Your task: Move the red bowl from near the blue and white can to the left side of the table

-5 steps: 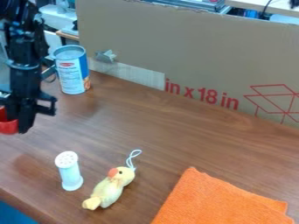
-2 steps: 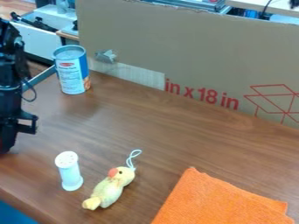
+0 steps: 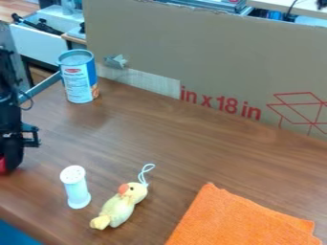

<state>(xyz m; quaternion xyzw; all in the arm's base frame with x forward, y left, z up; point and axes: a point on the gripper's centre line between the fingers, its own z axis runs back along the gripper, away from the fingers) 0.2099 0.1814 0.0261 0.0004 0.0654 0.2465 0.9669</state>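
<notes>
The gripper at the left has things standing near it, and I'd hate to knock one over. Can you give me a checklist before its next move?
1. White shaker upright and apart from the gripper: ok, though it is the nearest of the standing things.
2. Blue and white can upright: ok, towards the back beside the cardboard.
3. Duck toy apart from the shaker: ok, lying on its own.
4. Orange cloth apart from the duck toy: ok.
5. Red object at the gripper wholly in view: not ok, cut off by the left edge.
6. Red object securely held: cannot tell.
</notes>
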